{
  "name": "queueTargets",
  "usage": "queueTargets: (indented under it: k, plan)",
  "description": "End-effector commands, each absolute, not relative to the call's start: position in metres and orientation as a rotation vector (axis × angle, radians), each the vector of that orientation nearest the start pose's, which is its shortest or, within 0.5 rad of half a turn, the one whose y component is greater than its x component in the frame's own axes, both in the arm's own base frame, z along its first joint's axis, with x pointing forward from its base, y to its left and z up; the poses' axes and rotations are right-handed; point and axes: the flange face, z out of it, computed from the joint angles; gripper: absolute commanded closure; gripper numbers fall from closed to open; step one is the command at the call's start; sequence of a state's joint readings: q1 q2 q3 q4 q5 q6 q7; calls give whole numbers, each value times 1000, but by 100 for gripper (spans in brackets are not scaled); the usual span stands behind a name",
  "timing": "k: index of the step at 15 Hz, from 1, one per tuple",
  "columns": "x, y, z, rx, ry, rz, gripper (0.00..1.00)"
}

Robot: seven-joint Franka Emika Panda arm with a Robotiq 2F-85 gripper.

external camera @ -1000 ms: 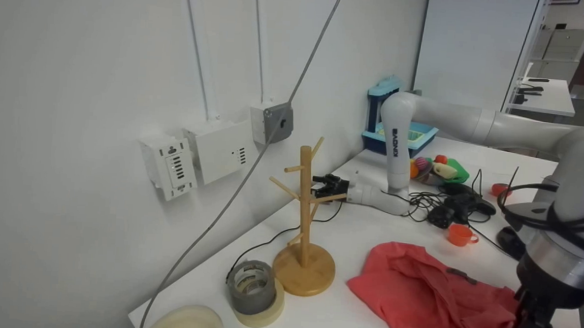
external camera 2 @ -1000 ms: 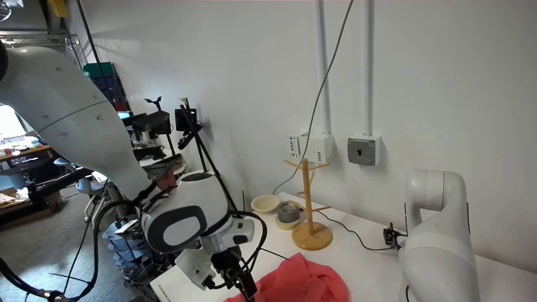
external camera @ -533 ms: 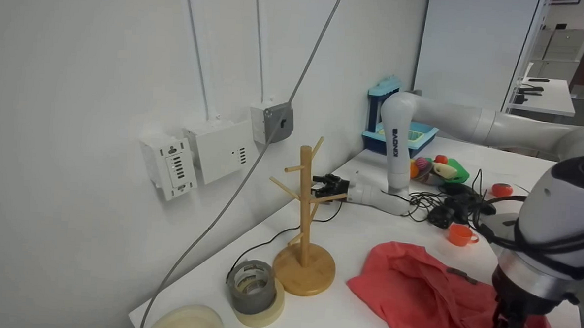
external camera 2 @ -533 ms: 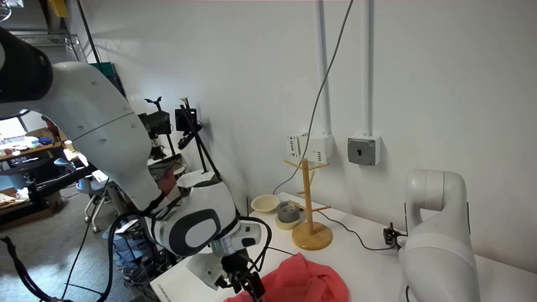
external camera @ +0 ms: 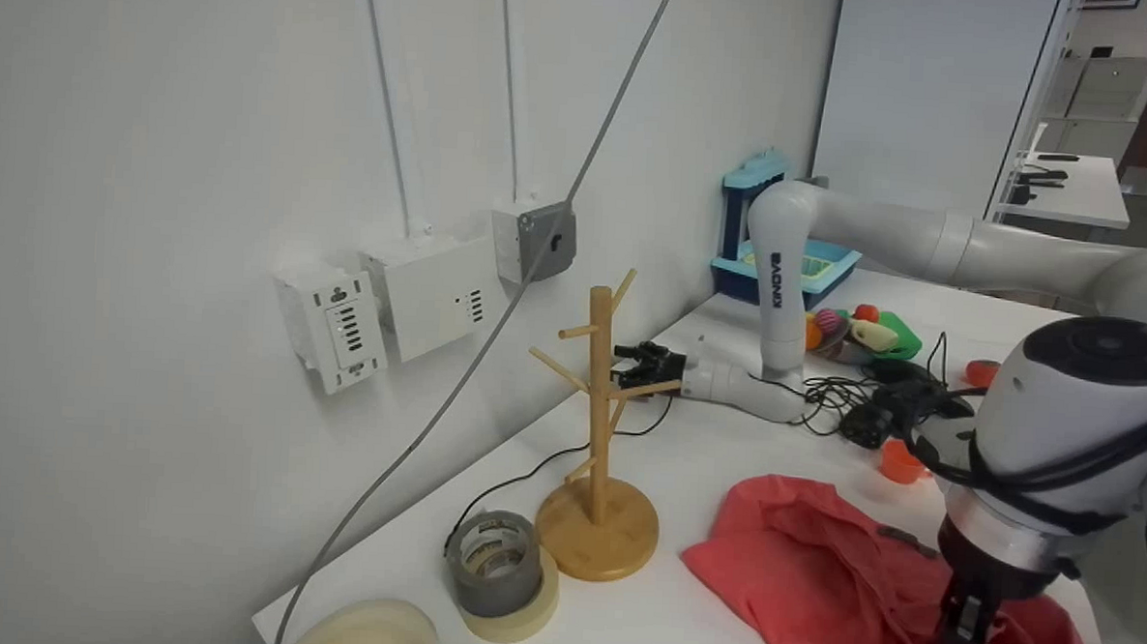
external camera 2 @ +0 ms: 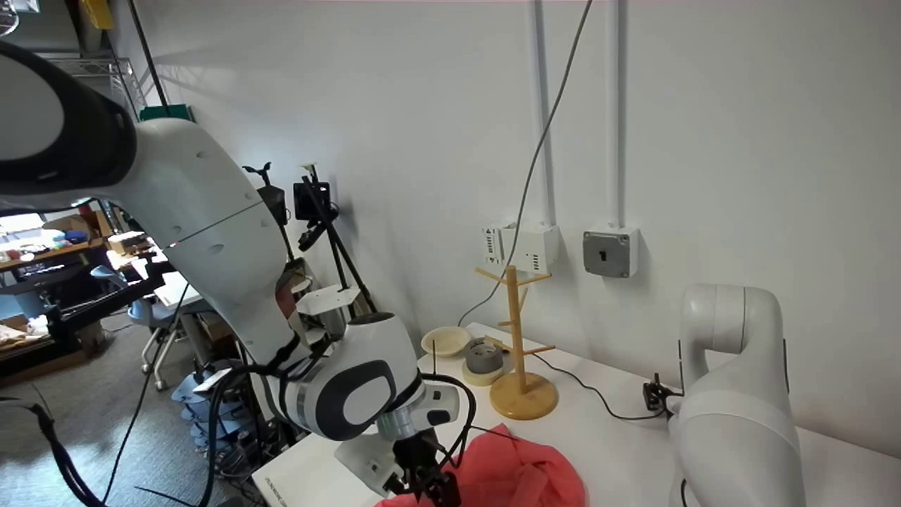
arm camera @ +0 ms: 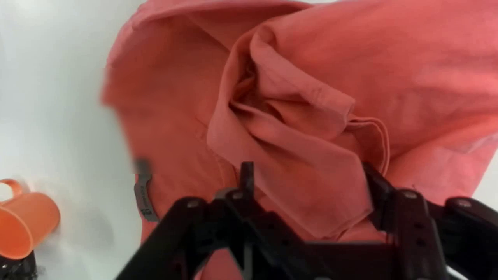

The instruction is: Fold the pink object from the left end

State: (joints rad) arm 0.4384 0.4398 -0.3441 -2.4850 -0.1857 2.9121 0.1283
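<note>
Well out from the mug tree (external camera: 600, 410): claw (arm camera: 309, 171) down at the pink shirt (external camera: 790, 578), fingers (arm camera: 247, 179) apart, loose flap (arm camera: 311, 194) between them, not pinched. Shirt lies rumpled on the table (external camera: 647, 635), reaching near the tree's base; tape rolls (external camera: 499, 595) just beside that base. Step, I judge: taking hold before folding. Next would want: closing on the flap, low lift, carry across.

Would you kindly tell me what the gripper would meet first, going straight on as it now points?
Most likely the pink cloth, bunched right below the gripper; depth is unclear, so the two may even be touching.
</note>
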Motion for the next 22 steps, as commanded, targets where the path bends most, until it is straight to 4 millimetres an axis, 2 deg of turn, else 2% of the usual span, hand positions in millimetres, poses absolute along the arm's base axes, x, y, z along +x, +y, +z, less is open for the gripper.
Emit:
queueTargets:
  k: [1, 4, 6, 11, 16, 17, 19, 22]
  plan:
    - [465, 39, 127, -3314, -285, -55, 63]
    - [461, 37, 134, -3332, -293, -77, 87]
    - [460, 29, 140, -3366, -273, -97, 99]
    - [452, -9, 154, -3496, -91, -122, 99]
    - [432, -37, 154, -3575, 139, -72, 99]
    - [426, -38, 153, -3575, 170, -50, 72]
    - [419, -38, 153, -3578, 208, -25, 64]
    - [412, -34, 157, -3570, 218, -18, 42]
